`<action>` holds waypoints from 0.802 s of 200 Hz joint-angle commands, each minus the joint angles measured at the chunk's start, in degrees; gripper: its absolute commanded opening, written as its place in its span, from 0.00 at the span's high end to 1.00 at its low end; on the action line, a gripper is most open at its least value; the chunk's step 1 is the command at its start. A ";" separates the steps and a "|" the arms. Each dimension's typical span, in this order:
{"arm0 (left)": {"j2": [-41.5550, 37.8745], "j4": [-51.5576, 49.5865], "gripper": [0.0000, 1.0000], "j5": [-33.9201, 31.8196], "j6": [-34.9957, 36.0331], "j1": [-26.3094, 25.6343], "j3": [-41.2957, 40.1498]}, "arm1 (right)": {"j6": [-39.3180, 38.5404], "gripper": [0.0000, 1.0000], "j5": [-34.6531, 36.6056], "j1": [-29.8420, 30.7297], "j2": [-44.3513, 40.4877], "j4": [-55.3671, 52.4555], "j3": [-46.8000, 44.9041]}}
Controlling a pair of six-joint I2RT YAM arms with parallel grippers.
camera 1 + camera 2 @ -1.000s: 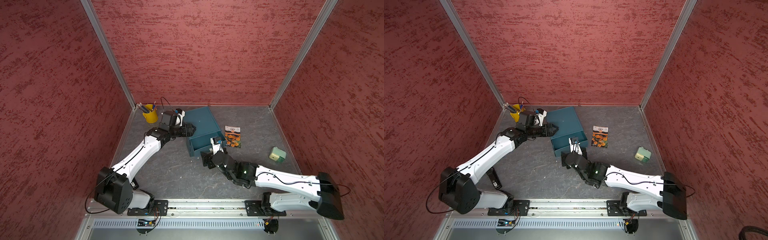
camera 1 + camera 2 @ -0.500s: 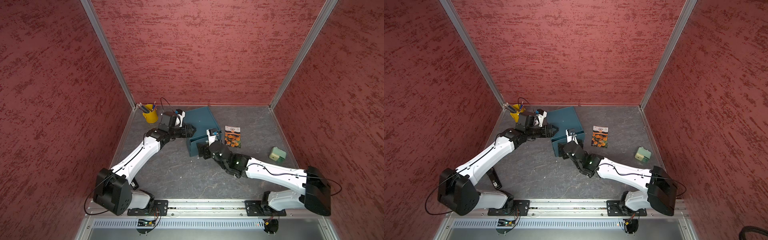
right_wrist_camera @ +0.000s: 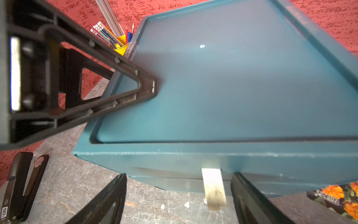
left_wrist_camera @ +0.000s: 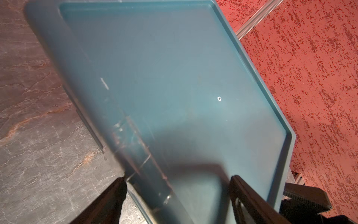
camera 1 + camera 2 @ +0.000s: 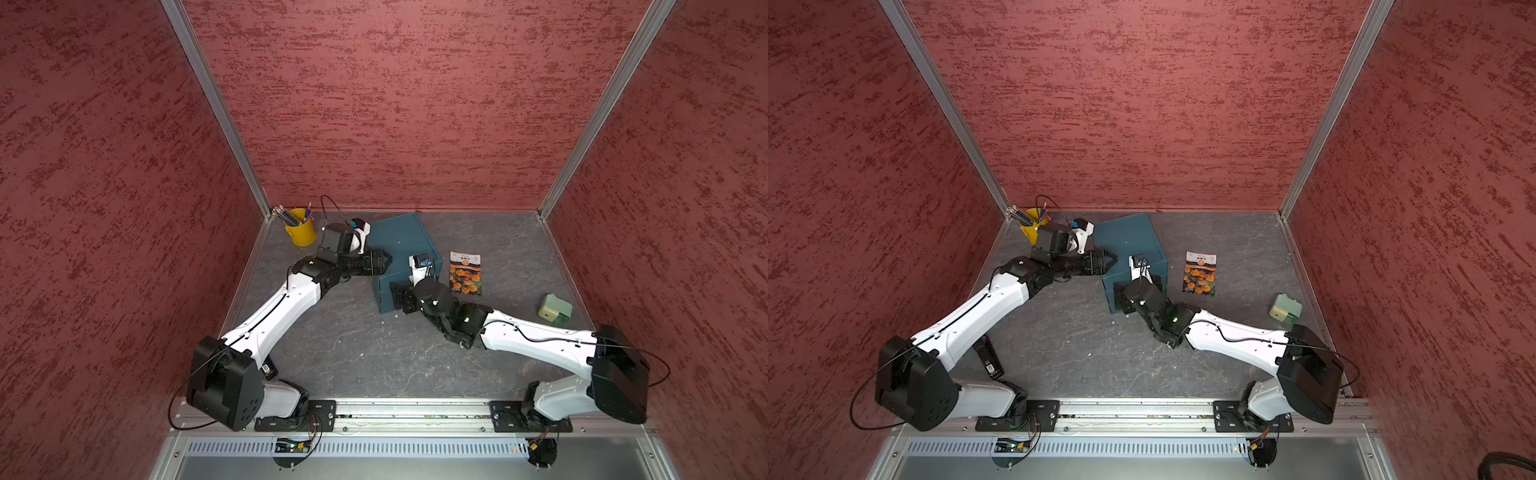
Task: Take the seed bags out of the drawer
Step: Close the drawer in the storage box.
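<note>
Grey worktop (image 5: 353, 353) lies open at six o'clock. There the right gripper (image 3: 179, 175), fingers wide, straddles the drawer (image 3: 271, 166) at its pull tab (image 3: 213, 186). Farther, the left gripper (image 4: 177, 177), fingers wide, sits at the cabinet (image 5: 399, 241), nine-o'clock edge. One seed bag (image 5: 465, 273) lies flat at three o'clock.

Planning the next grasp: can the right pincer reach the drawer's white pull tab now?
Likely yes: the right pincer is open, the white pull tab hangs between its fingers, nothing blocking.

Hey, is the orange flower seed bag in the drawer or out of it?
Out. The seed bag lies flat on the table beside the teal cabinet, in both top views.
</note>
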 commanded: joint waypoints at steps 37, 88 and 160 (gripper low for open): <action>0.44 -4.64 0.14 -0.05 1.89 0.13 -1.59 | 3.85 0.11 -3.36 -2.58 -5.05 -2.49 -0.92; 0.47 -4.48 0.13 -0.24 1.67 0.31 -1.41 | 13.94 0.09 -10.79 -3.18 -12.17 -7.08 -8.63; 0.38 -5.45 0.13 -0.39 2.20 0.37 -1.21 | 26.96 0.14 -14.60 -4.40 -10.80 7.10 -18.56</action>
